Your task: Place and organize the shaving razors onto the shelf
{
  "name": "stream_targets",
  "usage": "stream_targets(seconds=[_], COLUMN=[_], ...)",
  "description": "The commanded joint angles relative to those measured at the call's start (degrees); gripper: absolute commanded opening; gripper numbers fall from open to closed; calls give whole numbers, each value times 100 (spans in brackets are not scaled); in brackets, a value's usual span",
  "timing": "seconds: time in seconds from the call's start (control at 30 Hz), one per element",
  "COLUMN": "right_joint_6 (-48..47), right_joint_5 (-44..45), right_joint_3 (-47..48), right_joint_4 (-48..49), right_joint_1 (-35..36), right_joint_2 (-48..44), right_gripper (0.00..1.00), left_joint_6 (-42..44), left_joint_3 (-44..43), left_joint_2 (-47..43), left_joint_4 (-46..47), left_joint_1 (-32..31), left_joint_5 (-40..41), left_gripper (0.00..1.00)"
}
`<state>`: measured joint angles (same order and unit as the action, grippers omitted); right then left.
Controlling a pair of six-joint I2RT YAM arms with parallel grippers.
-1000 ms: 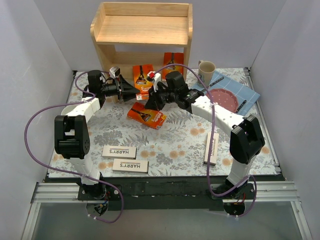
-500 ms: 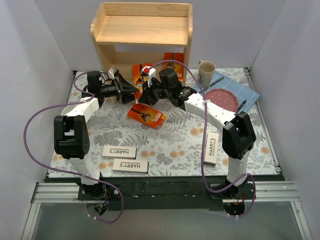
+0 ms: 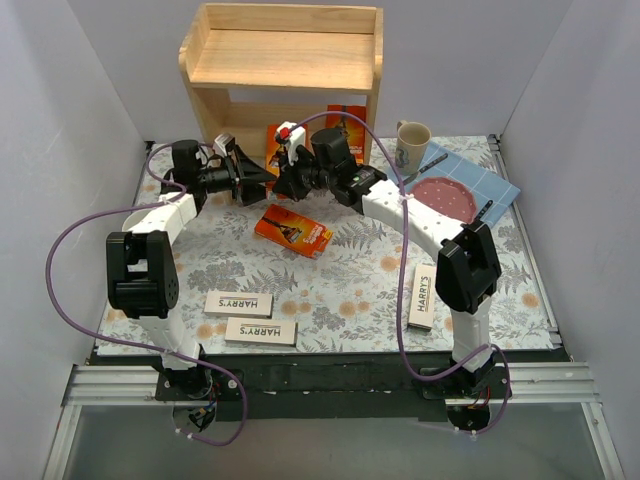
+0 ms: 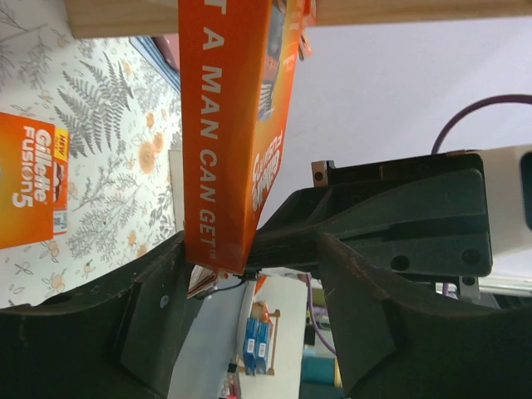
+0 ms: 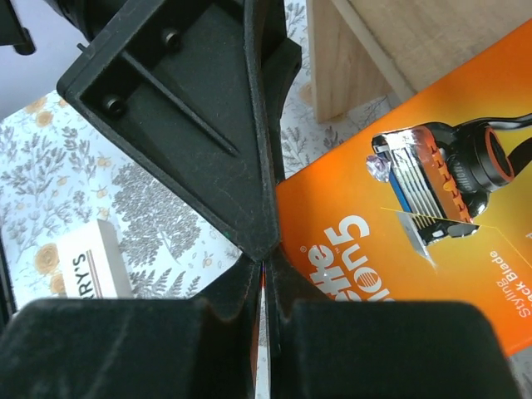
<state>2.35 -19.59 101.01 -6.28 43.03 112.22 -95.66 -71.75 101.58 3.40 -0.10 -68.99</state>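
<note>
The wooden shelf [image 3: 285, 60] stands at the back. One orange razor pack [image 3: 347, 120] stands upright in its lower tier at the right. A second orange pack [image 3: 276, 140] stands on edge at the lower tier's front, between the open fingers of my left gripper [image 3: 262, 178], against one finger [image 4: 158, 307]. It fills the upper middle of the left wrist view [image 4: 224, 125]. My right gripper [image 3: 283, 183] is shut, its tips [image 5: 264, 266] beside that pack's face [image 5: 399, 241]. A third orange pack [image 3: 293, 230] lies flat on the cloth. Three white HARRY'S boxes [image 3: 240, 303] [image 3: 260, 332] [image 3: 423, 297] lie near the front.
A mug [image 3: 412, 140] stands right of the shelf. A blue mat [image 3: 495, 180] with a pink plate [image 3: 447, 195] and utensils lies at the back right. White walls close in both sides. The two arms cross close together before the shelf.
My right gripper has moved left and back, up to the standing orange pack by the left gripper. The left arm has hardly moved.
</note>
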Motion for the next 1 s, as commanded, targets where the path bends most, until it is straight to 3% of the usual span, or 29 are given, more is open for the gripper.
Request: stream_targets(seconds=[0.0,0.3,0.43,0.73,0.97], right_joint_6=[-480,-745,-710,-833,-1061], right_joint_5=[535,896,879,975,1063], right_joint_3=[542,1113,1263,1684,1492], right_joint_4=[295,286,303,338,294], right_joint_1=[-31,-128,-154,-145,-154], right_joint_2=[282,616,748,1090,898], right_gripper=[9,8,8,9,9], left_joint_6=[170,153,153,381,942], left_joint_3=[-270,-270,-182,257,898], left_joint_2=[-384,-455,-516,-911,-1517], left_joint_4=[99,100,144,12,-513], left_joint_1=[291,335,335,388,397], left_joint_5=[334,377,465,668,869], left_gripper=[60,64,74,77,78])
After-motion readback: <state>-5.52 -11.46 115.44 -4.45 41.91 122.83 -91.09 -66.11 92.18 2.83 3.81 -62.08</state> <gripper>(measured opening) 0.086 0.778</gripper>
